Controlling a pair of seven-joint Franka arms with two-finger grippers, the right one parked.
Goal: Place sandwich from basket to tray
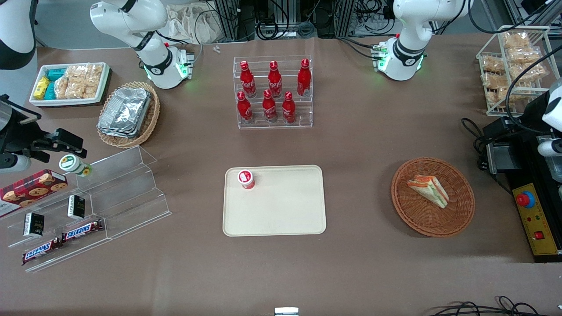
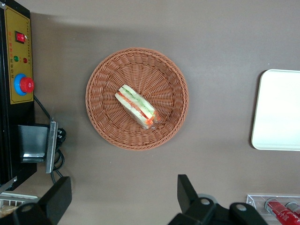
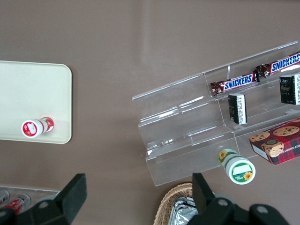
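My end effector hangs high above the brown worktop, over the bare surface just beside the basket, with its two dark fingers spread wide apart and nothing between them.

The sandwich lies in the basket, close to its middle, resting on its side so that the red, orange and green layers of its filling face up through the clear wrap. In the front view the same sandwich shows as a pale wedge on the woven floor of the basket, which sits toward the working arm's end of the worktop, near the black and yellow control box with its red button.

The tray lies flat near the middle of the worktop, well apart from the basket. A small cup with a red and white lid stands on it near one of the corners farther from the front camera; the other part of the tray's surface is bare. A clear rack of red bottles stands farther from the front camera than the tray. Toward the parked arm's end lie a clear stepped stand with Snickers bars and a tan basket of foil containers.
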